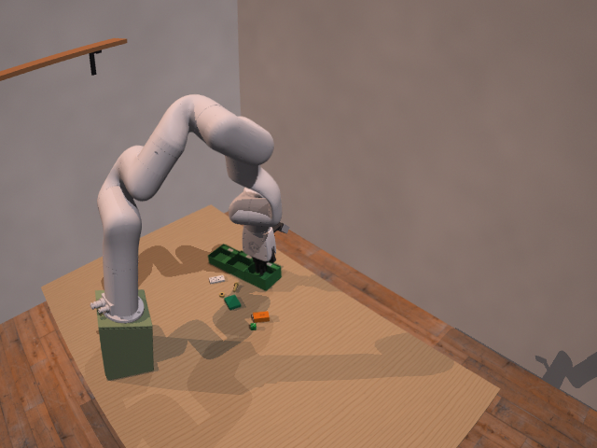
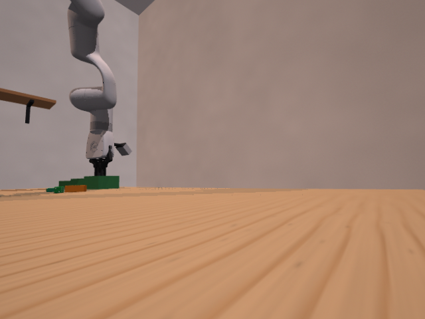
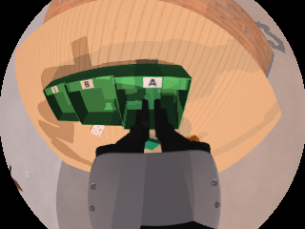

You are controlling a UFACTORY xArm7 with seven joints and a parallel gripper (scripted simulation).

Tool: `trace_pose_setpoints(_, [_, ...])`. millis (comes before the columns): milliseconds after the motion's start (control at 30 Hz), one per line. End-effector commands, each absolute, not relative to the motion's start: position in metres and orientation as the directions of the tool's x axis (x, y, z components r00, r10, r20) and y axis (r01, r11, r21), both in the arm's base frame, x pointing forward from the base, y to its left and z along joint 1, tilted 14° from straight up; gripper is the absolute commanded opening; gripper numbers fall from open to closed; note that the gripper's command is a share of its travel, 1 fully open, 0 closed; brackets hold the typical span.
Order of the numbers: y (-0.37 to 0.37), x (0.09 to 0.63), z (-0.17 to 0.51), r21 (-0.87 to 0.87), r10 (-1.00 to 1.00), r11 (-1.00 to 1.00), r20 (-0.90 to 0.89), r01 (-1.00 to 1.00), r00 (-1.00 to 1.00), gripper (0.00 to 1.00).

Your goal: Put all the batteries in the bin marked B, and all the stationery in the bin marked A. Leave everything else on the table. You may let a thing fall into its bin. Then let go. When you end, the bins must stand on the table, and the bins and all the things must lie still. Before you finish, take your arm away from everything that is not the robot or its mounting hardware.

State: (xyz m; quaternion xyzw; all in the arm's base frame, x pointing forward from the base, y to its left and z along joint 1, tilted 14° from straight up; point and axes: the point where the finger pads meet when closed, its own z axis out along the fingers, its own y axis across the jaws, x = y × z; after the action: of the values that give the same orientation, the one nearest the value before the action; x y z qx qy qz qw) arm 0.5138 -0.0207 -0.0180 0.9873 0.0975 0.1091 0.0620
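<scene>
A green row of three bins (image 1: 222,262) (image 2: 103,182) stands on the table. In the wrist view the bin marked A (image 3: 181,92) is the right-hand one and the bin marked B (image 3: 95,105) is the middle one. My gripper (image 1: 260,267) (image 2: 99,170) (image 3: 151,108) points straight down, with its fingertips dipped into bin A. The fingers stand a little apart and I see nothing between them. On the table lie an orange block (image 1: 260,315) (image 2: 75,188) (image 3: 193,136), a small green piece (image 1: 252,326) (image 2: 56,189), a flat green pad (image 1: 232,301) (image 3: 152,145), a white card (image 1: 216,278) (image 3: 97,130) and two small brass parts (image 1: 221,294) (image 1: 235,287).
The arm's green base block (image 1: 126,347) stands at the table's left front. Wooden floor (image 1: 366,284) runs along the wall just behind the bins. A wall shelf (image 1: 58,58) hangs high at the left.
</scene>
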Motion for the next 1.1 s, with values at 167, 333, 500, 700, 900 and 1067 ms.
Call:
trace_pose_setpoints(167, [-0.018, 0.510, 0.005, 0.144, 0.207, -0.973, 0.207, 0.179, 0.956, 0.07])
trace_pose_setpoints(333, [-0.017, 0.507, 0.020, 0.144, 0.207, -0.973, 0.207, 0.179, 0.956, 0.07])
trace_pose_setpoints(500, [-0.007, 0.506, 0.019, 0.144, 0.207, -0.973, 0.207, 0.179, 0.956, 0.07])
trace_pose_setpoints(700, [0.023, 0.504, 0.015, 0.144, 0.207, -0.973, 0.207, 0.179, 0.956, 0.07])
trace_pose_setpoints(900, [0.053, 0.501, 0.012, 0.144, 0.207, -0.973, 0.207, 0.179, 0.956, 0.07])
trace_pose_setpoints(1067, [0.067, 0.500, 0.010, 0.144, 0.207, -0.973, 0.207, 0.179, 0.956, 0.07])
